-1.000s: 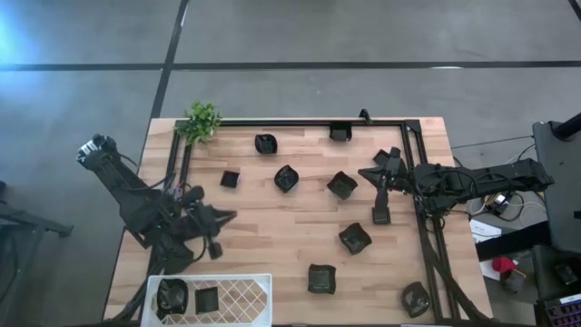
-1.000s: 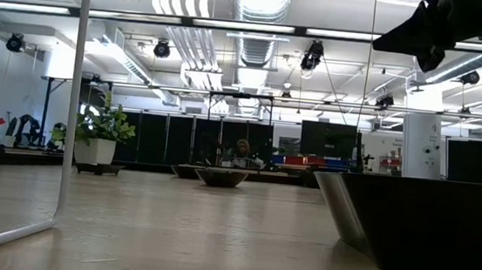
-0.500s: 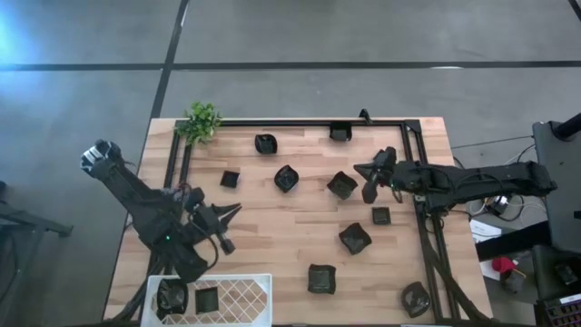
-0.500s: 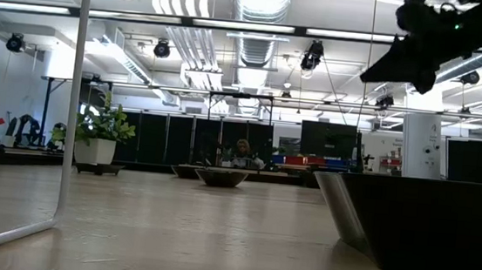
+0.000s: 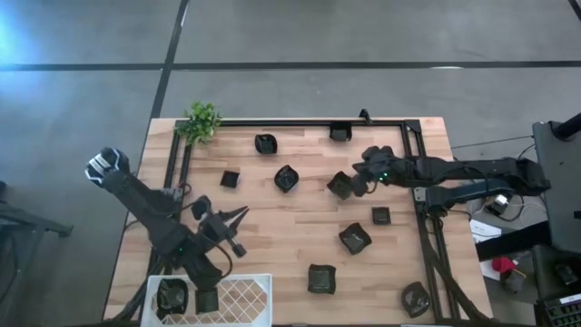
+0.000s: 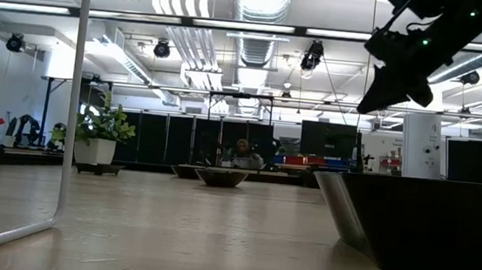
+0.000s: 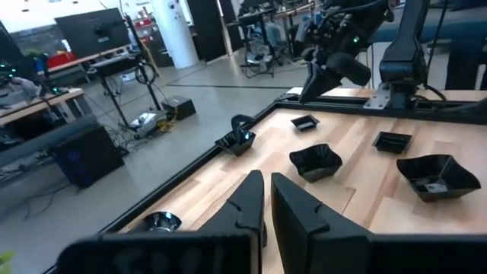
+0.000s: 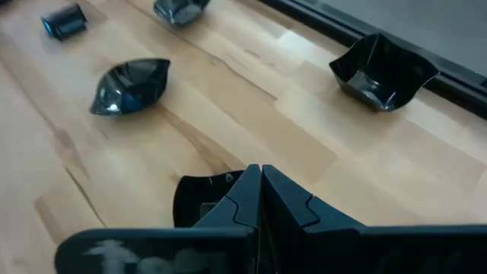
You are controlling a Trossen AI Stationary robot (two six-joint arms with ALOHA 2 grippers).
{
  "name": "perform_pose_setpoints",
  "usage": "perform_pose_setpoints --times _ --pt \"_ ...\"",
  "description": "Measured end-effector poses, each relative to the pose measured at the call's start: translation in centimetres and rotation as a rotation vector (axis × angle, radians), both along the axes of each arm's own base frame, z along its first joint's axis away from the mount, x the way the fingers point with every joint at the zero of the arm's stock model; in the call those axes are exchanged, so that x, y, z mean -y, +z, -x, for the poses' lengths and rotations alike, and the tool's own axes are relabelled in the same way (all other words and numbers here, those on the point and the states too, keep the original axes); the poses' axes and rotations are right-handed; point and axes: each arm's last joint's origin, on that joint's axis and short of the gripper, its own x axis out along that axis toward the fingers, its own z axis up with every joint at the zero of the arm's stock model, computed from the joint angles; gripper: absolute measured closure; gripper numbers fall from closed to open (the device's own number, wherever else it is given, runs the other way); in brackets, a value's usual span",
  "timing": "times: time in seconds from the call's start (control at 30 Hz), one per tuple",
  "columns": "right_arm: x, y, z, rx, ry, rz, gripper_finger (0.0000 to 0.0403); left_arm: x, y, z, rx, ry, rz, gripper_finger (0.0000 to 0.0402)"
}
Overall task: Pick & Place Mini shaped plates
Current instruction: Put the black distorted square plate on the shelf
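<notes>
The right gripper [image 5: 361, 178], clenched and empty, has been swung from the small square plate [image 5: 381, 216] near the table's right edge to just above another mini plate [image 5: 341, 185] nearer the middle, so a new pick is probably being lined up. The left gripper [image 5: 238, 216], nearly closed and empty, is still hovering near the white basket [image 5: 243, 292] at the near-left corner, where 2 plates [image 5: 172, 296] lie.

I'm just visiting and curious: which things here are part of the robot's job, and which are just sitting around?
Part of the job:
- mini shaped plates
- white basket already holding two plates
- right pincer, shut above one plate
- left pincer

Just lying about:
- small green plant
</notes>
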Motion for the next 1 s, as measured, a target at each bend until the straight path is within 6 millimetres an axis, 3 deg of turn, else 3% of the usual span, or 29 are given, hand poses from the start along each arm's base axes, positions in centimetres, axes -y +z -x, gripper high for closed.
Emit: perform_pose_setpoints --times 0.6,0.83,1.0 --pt "1.1 -2.0 -3.7 -0.142 -0.023 -0.141 0.039 -0.3 -0.1 -0.6 0.047 0.043 0.008 0.0378" --pt "2.0 -3.0 -4.1 -0.208 -0.065 -0.168 0.039 -0.3 -0.1 -0.6 0.045 0.042 0.01 0.0378" --pt "2.3 -2.4 -4.5 -0.207 -0.049 -0.138 0.039 -0.3 -0.1 -0.6 0.045 0.042 0.009 0.0378"
